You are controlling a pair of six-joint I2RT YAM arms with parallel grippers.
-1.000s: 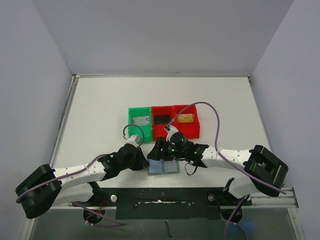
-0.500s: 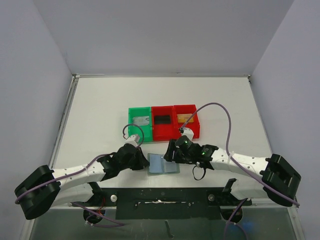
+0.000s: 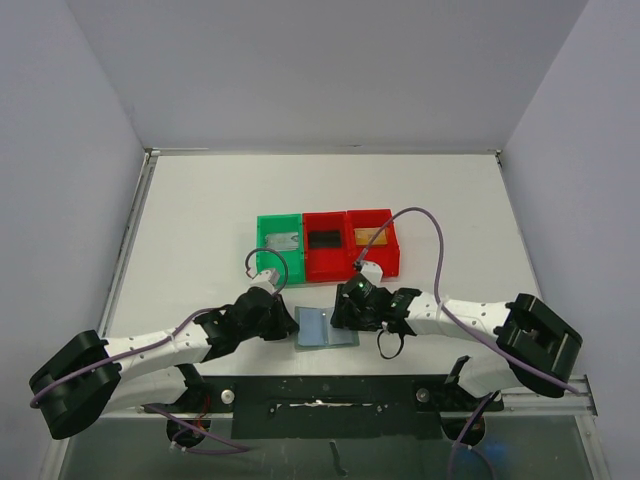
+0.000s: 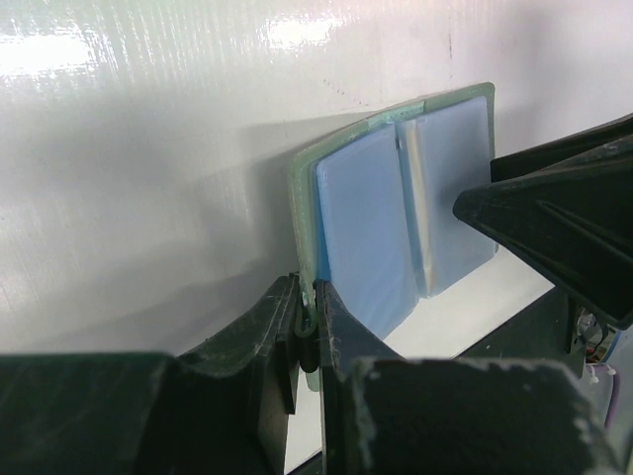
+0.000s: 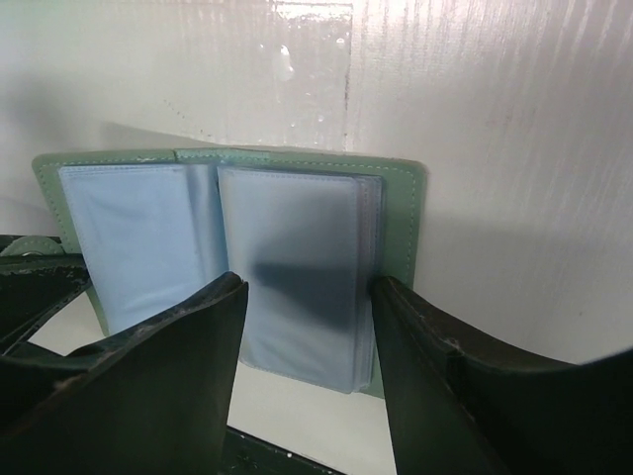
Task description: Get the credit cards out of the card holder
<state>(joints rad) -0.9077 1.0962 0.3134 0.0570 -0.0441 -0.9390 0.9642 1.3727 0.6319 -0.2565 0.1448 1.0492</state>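
Flat card holder: sage-green stitched cover, pale blue translucent plastic sleeves. 1 green open plastic bin; 2 red open plastic bins.

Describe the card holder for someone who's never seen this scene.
On the white table, look nearer the arms than the row of one green and two red bins. The card holder lies there, the left gripper shut on its edge, the right gripper open over it. Unlike the bins, it is a thin book-like sleeve: grey-green cover, pale blue pockets, lying open.

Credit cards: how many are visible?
3: silver-grey card in green bin, black card in middle red bin, gold card in right red bin; card holder may hide more.
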